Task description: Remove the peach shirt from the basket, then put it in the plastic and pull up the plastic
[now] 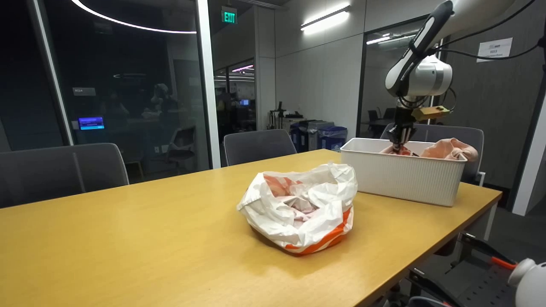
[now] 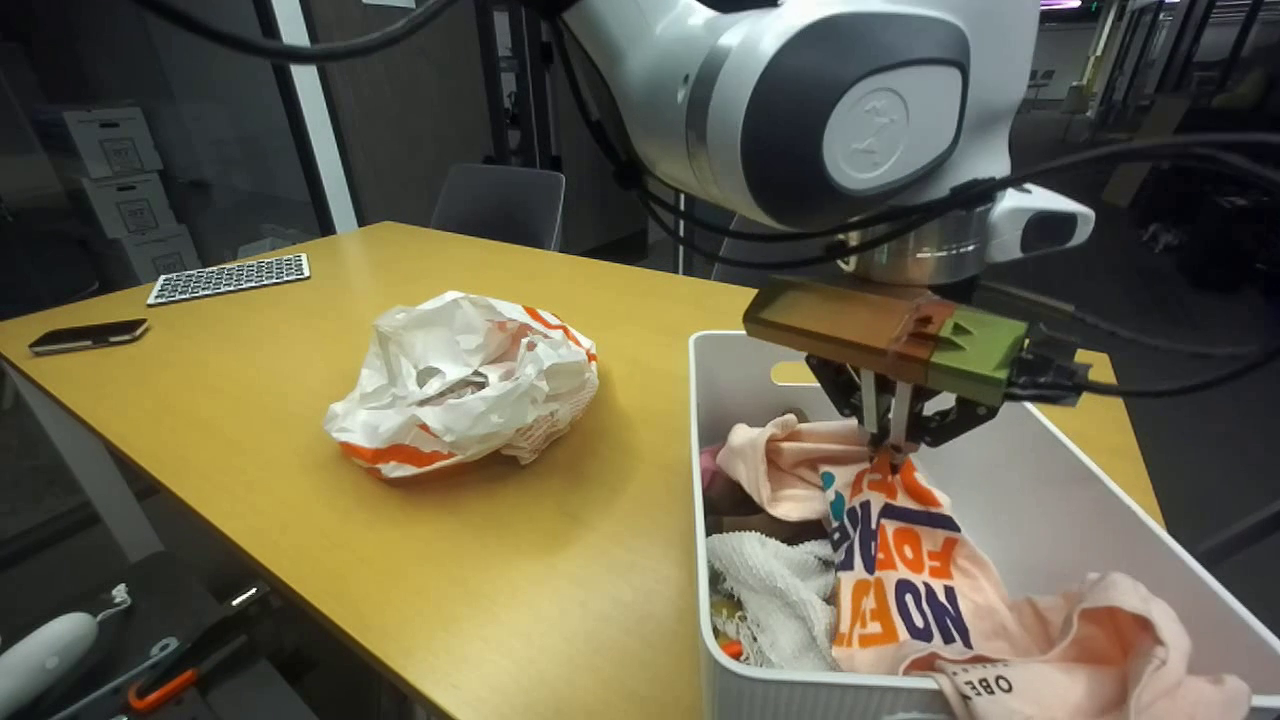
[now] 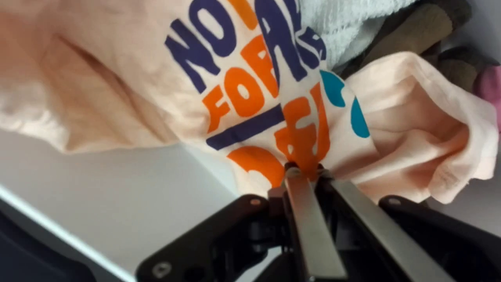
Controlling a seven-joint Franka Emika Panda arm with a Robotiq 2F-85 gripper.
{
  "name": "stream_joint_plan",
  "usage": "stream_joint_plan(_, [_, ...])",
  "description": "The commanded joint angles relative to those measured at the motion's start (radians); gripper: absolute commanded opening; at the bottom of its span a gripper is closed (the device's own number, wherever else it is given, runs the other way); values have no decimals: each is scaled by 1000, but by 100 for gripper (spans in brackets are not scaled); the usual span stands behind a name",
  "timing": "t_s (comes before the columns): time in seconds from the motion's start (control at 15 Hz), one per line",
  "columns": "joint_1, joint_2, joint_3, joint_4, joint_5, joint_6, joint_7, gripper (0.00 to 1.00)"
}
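Note:
The peach shirt (image 2: 990, 600) with orange, purple and teal lettering lies in the white basket (image 1: 401, 179). One end of it hangs over the basket's rim, and it also shows in the wrist view (image 3: 242, 129). My gripper (image 3: 307, 170) points down inside the basket, with shirt cloth bunched between its close fingertips. It also shows in both exterior views (image 1: 399, 148) (image 2: 888, 455). The white and orange plastic bag (image 1: 273, 226) stands on the table, crumpled and open at the top, with pale pink cloth inside. It also shows in an exterior view (image 2: 405, 345).
A white knit cloth (image 2: 775, 595) and dark items lie in the basket beside the shirt. A black and white patterned board (image 2: 232, 278) and a phone (image 2: 88, 336) lie at the table's far end. Chairs (image 1: 258, 147) stand around the table (image 1: 128, 238). Basket walls surround the gripper.

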Motion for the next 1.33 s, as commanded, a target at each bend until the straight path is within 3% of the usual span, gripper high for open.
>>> stream_joint_plan(0.0, [65, -144, -45, -39, -175, 56, 74, 0])
stream_joint_plan(0.33, [111, -343, -53, -48, -484, 78, 235, 0])
stream_joint_plan(0.8, [61, -601, 30, -50, -801, 110, 511, 0])
stream_joint_plan(1.0, [44, -730, 62, -76, -832, 105, 600, 0])
stream_joint_plan(1.27, [101, -844, 48, -165, -699, 8, 493, 0])
